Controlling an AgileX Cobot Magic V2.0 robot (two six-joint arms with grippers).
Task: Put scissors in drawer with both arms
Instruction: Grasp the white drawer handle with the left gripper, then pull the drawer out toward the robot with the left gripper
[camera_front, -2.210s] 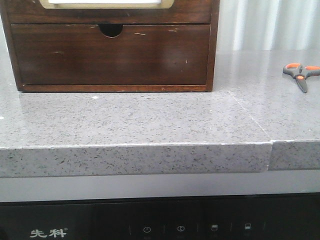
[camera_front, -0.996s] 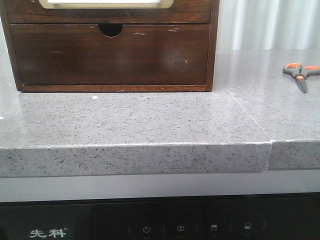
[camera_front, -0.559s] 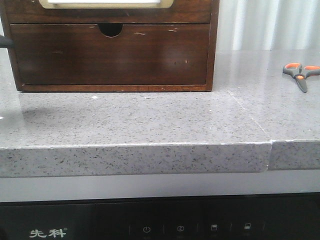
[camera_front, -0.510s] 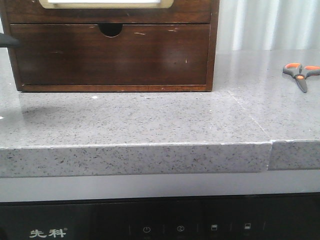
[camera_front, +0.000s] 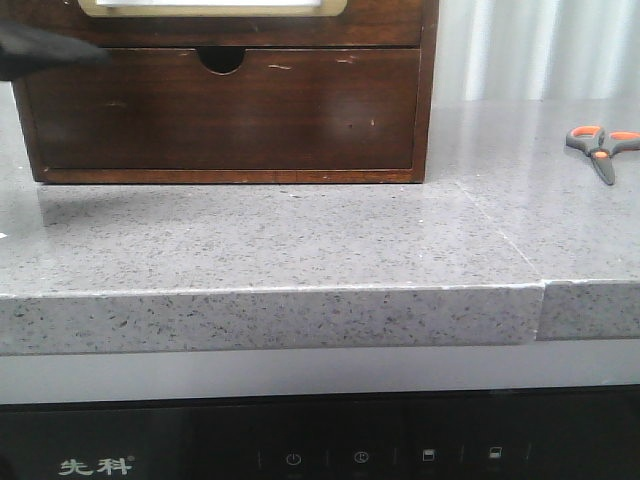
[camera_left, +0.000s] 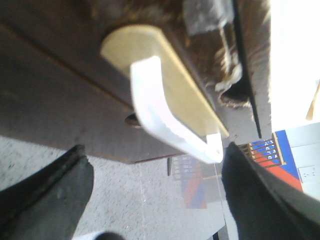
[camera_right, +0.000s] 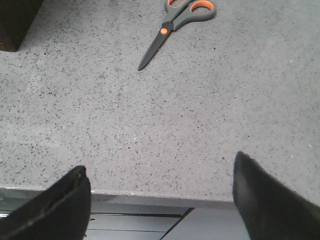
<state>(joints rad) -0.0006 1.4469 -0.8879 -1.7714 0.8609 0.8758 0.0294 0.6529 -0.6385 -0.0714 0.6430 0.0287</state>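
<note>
The scissors (camera_front: 600, 146), grey with orange-lined loops, lie flat on the grey counter at the far right, blades shut. They also show in the right wrist view (camera_right: 175, 22), well ahead of my open, empty right gripper (camera_right: 160, 200), which hangs over the counter's front edge. The drawer (camera_front: 380, 25), with its white panel (camera_front: 210, 5), is shut at the top of the cabinet. My left gripper (camera_front: 45, 48) enters at the cabinet's left side. In the left wrist view it (camera_left: 160, 200) is open, short of the drawer's white handle (camera_left: 150, 105) on its gold plate (camera_left: 190, 107).
Below the drawer is a plain scratched drawer front (camera_front: 220, 110) with a half-round notch (camera_front: 221, 60), also shut. The counter (camera_front: 300, 240) has a seam at the right (camera_front: 540, 290) and drops off at its front edge. A dark appliance panel (camera_front: 300, 440) lies below.
My left gripper has come into the front view from the left edge and moved right, in front of the cabinet's upper left corner. The scissors and both drawers have not moved.
</note>
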